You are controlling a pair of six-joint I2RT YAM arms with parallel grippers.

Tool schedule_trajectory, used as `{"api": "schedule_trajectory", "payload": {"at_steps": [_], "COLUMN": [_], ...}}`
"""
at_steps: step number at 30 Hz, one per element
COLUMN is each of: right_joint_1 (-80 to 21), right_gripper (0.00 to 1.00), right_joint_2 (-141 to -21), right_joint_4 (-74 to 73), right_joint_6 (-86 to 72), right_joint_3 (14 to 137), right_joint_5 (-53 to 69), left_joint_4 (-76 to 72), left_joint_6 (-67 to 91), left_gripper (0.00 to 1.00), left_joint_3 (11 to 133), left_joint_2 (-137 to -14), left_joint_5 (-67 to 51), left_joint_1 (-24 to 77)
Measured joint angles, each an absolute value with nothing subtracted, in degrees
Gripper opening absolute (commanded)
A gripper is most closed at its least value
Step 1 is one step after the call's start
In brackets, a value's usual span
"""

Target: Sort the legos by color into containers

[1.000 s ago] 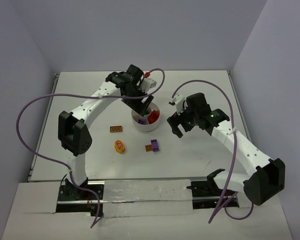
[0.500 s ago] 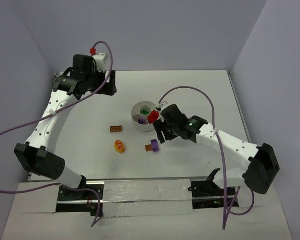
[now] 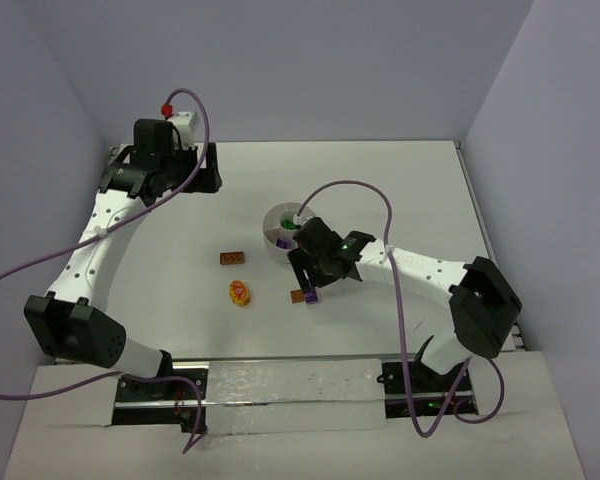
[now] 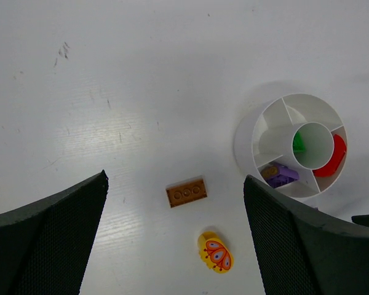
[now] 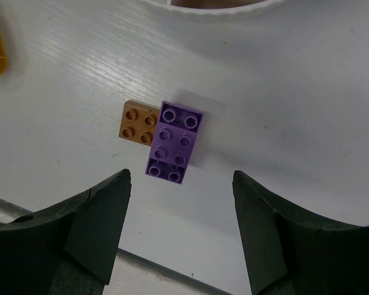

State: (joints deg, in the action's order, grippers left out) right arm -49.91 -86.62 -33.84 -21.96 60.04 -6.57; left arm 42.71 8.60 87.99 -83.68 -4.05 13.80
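Right wrist view looks straight down on a purple eight-stud plastic brick [image 5: 174, 142] lying flat on the white desk [image 5: 307, 110], with a small brown-orange four-stud plastic brick [image 5: 138, 121] touching its upper left corner. The right gripper [image 5: 181, 177] hangs over the pair with its black fingers [image 5: 98, 227] spread wide, one on each side of the purple brick and touching neither brick (nothing is pinched). Near them, but apart, stands the low white round plastic dish [image 4: 246, 141], whose wall only grazes the top edge of that view. From the top external camera the right arm reaches across the near side of the dish and hides part of it. The left gripper [image 3: 206, 168] is raised over the far left corner of the desk, well apart from everything, and its wrist view shows its fingers [image 4: 49, 239] spread and empty. Beyond the right-hand finger that view shows the dish divided into wedges round a centre well. A green brick [image 4: 299, 144] sits inside the well, a curved red piece [image 4: 332, 157] in a wedge beside it, and a second purple brick [image 4: 283, 175] in another wedge. Left of the dish on the desk lie a flat brown-orange oblong brick [image 4: 186, 192] and, nearer the arms, a round yellow-and-red plastic piece [image 4: 215, 252], the two apart.
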Motion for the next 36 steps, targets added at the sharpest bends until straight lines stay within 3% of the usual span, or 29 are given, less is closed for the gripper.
{"api": "schedule_trajectory", "payload": {"at_steps": [27, 36], "right_joint_1": [-50.02, -50.0], "right_gripper": [0.69, 0.62], "right_joint_2": [-94.37, -96.35], "right_joint_4": [-28.08, -26.96], "right_joint_6": [-24.95, -25.29], "right_joint_3": [59.44, 59.44], "right_joint_5": [-5.96, -6.03], "left_joint_4": [39.7, 39.44], "left_joint_6": [8.58, 8.54], "left_gripper": [0.98, 0.98], "left_joint_3": [85.69, 84.75], "left_joint_2": [-81.69, -81.43], "left_joint_5": [-3.53, -3.6], "left_joint_1": [13.39, 13.3]}}
